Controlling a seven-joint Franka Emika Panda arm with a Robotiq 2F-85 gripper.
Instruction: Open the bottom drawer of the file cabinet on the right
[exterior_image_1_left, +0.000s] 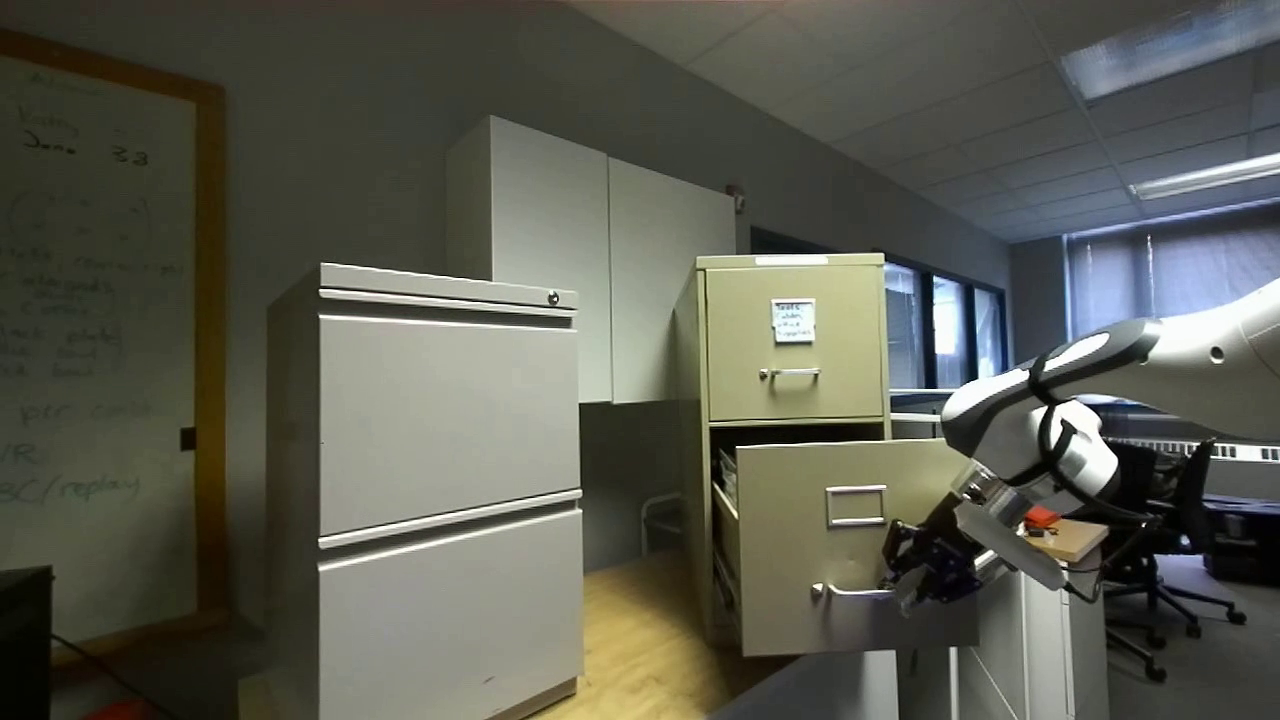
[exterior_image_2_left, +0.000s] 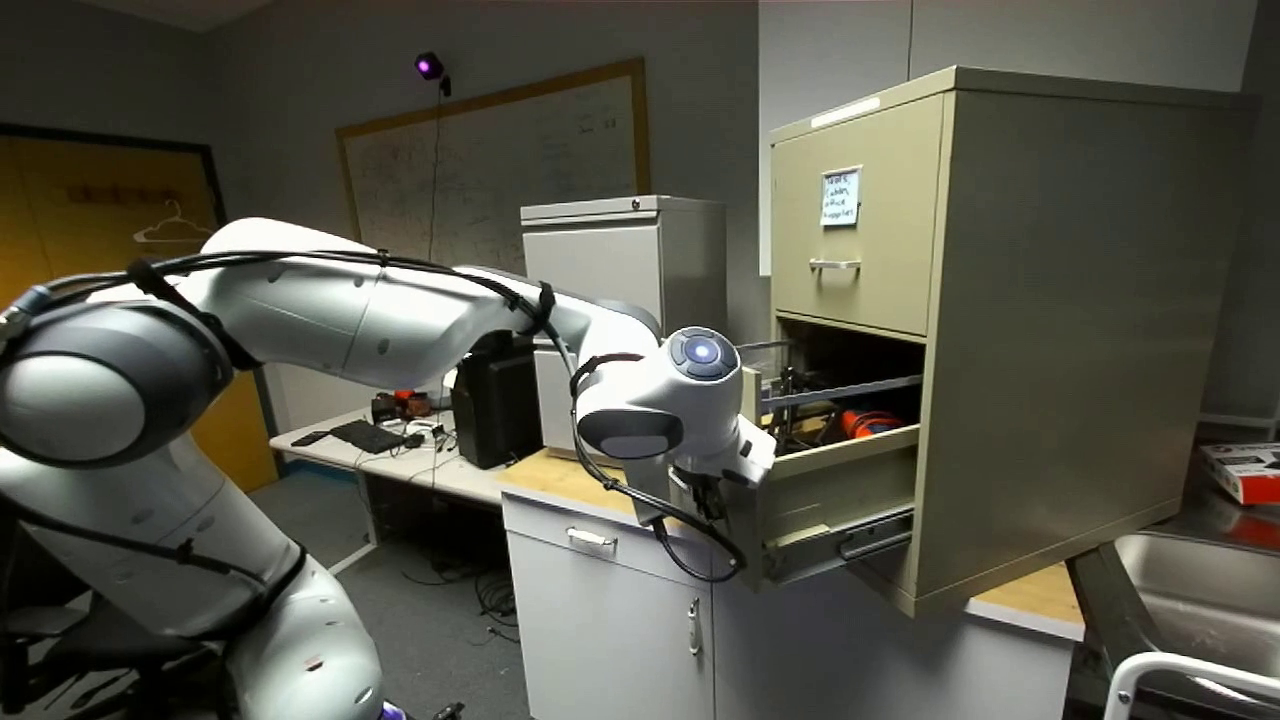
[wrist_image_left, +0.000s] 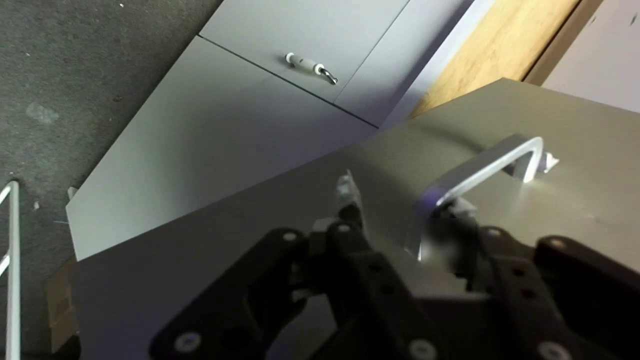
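Observation:
The tan file cabinet (exterior_image_1_left: 860, 330) shows in both exterior views (exterior_image_2_left: 1070, 330), a white paper sheet on its shut upper drawer. The bottom drawer (exterior_image_1_left: 790, 545) is pulled well out; its side and contents show in an exterior view (exterior_image_2_left: 840, 490). Its front (wrist_image_left: 580, 120) fills much of the wrist view. My gripper (exterior_image_1_left: 915, 582) is at the right part of the drawer's metal handle (exterior_image_1_left: 845, 592). In the wrist view my gripper (wrist_image_left: 402, 205) has its fingers apart. One fingertip overlaps the handle's near end (wrist_image_left: 480, 170); whether they touch I cannot tell. The other is over the drawer front.
A pale grey two-panel cabinet (exterior_image_1_left: 450, 420) stands beside the file cabinet on a wooden counter (exterior_image_1_left: 640, 620). White base cabinets (exterior_image_2_left: 610, 600) with handles are below. A sink (exterior_image_2_left: 1200, 590) and a white rail (exterior_image_2_left: 1190, 670) lie at the far right.

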